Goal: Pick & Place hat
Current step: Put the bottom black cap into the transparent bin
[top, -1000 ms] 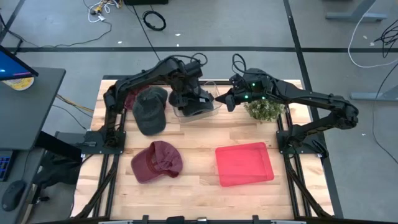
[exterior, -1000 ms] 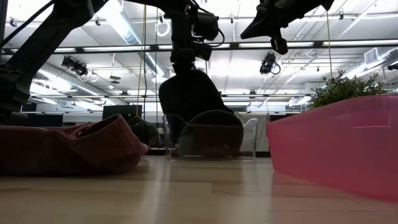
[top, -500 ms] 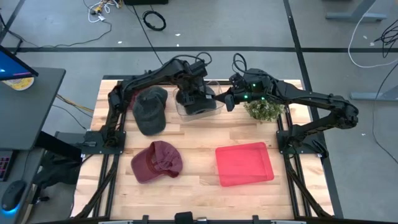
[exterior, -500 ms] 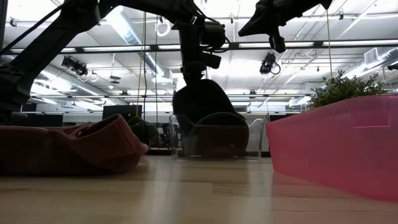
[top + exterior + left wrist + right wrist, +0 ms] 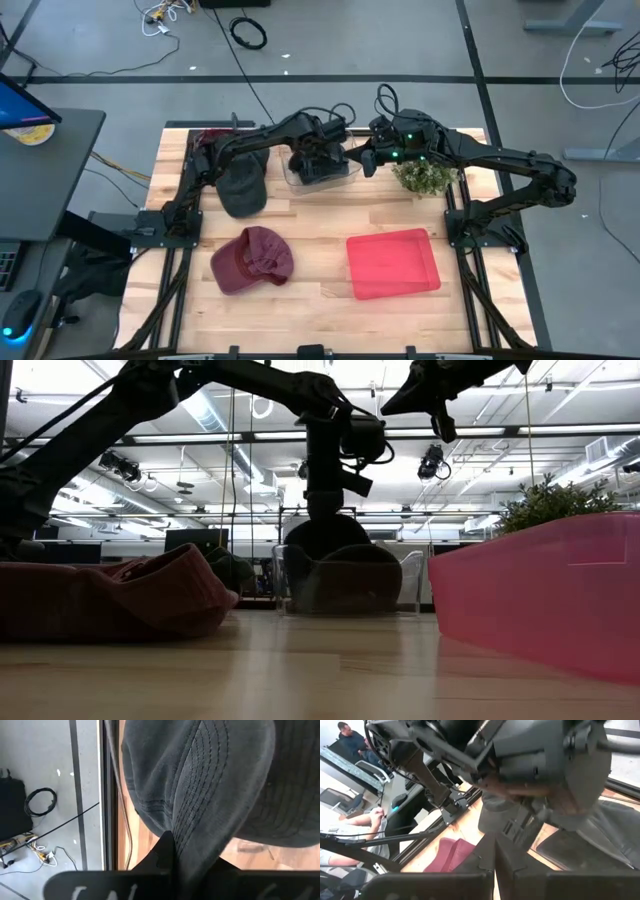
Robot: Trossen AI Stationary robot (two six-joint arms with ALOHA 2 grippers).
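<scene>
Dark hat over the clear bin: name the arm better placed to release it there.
Left. Its gripper is shut on the dark hat right over the clear bin. The right gripper hangs shut beside the bin, holding nothing.

From above, the left tool (image 5: 322, 165) hides most of the dark hat (image 5: 318, 172) inside the clear bin (image 5: 345, 172); another grey hat (image 5: 242, 182) sits half-covered under that arm.

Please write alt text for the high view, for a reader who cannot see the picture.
Seen from above, the left gripper, jaws shut on a dark cap, lowers it into a clear bin at the table's far edge, with the right gripper shut beside it. A grey cap, maroon cap, pink tray and small plant also sit on the wooden table.
</scene>
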